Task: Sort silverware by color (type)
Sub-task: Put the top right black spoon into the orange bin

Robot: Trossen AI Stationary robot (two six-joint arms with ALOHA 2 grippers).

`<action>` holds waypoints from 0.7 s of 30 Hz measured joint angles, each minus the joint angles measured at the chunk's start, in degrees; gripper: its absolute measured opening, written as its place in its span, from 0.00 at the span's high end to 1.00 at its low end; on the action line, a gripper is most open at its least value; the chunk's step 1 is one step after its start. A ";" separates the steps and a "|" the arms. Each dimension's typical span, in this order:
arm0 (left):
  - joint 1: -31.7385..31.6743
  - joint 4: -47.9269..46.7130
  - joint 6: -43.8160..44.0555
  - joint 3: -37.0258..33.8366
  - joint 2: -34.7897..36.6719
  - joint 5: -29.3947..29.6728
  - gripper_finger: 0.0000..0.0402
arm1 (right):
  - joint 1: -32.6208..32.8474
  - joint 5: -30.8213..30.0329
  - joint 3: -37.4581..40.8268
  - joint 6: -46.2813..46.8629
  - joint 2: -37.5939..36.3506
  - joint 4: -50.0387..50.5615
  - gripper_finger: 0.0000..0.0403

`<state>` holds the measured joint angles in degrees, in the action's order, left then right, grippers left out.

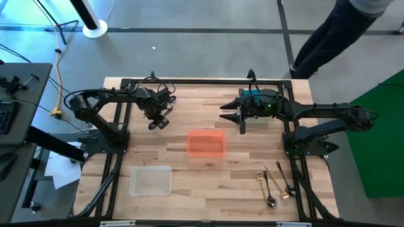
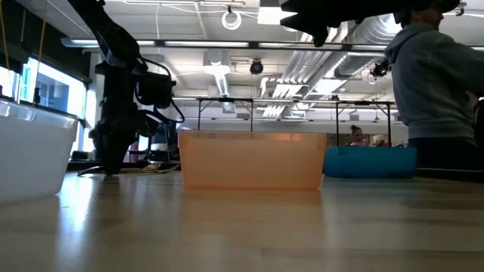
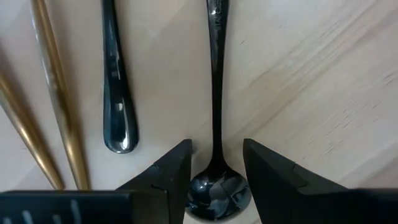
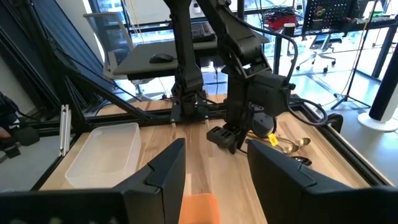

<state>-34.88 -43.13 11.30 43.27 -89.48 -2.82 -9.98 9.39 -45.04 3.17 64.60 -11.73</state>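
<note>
In the left wrist view a black spoon [image 3: 216,93] lies flat on the wooden table. Its bowl [image 3: 217,194] sits between the open fingers of my left gripper [image 3: 216,171], which points down; a fingertip stands on either side, clear of it. Beside it lie another black handle [image 3: 115,93] and two gold handles [image 3: 57,93]. The right wrist view shows gold spoons [image 4: 291,144] next to that gripper [image 4: 227,138]. More silverware [image 1: 274,186] lies at the near right. My right gripper [image 1: 231,116] hovers open and level above the table's middle.
An orange bin [image 1: 206,142] stands at the table's centre, and a clear bin [image 1: 150,180] at the near left. A person [image 1: 334,31] stands beyond the far right corner. The black frame rails [image 1: 189,81] run along the table's edges.
</note>
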 joint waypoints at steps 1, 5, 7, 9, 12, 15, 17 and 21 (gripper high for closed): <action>0.03 -0.03 -0.30 0.00 -0.02 0.25 0.67 | 0.00 0.00 0.00 -0.05 0.00 0.00 0.61; 0.03 -0.49 -2.83 0.00 -0.06 0.90 0.75 | 0.00 0.00 0.00 -0.16 0.00 0.00 0.61; 0.02 -0.46 -3.71 -0.02 -0.10 1.38 0.84 | 0.00 0.00 0.00 -0.17 0.00 0.00 0.61; -0.01 -0.46 -3.99 -0.04 -0.10 1.58 0.94 | 0.00 -0.02 0.00 -0.17 0.00 0.00 0.61; -0.01 -0.46 -4.22 -0.04 -0.04 1.60 0.97 | 0.00 -0.02 0.00 -0.17 0.00 0.02 0.61; 0.01 -0.39 -4.51 -0.17 0.68 1.56 0.97 | 0.00 -0.04 0.00 -0.17 0.00 0.02 0.61; 0.03 -0.18 -4.51 -0.15 1.83 0.70 0.99 | 0.00 -0.04 0.00 -0.17 0.00 0.02 0.61; 0.07 -0.26 -5.34 0.00 4.76 -0.07 0.99 | 0.00 -0.04 0.00 -0.17 0.00 0.02 0.61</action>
<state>-34.81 -43.40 5.96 43.27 -84.72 -2.89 -9.98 9.34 -45.04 3.01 64.60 -11.70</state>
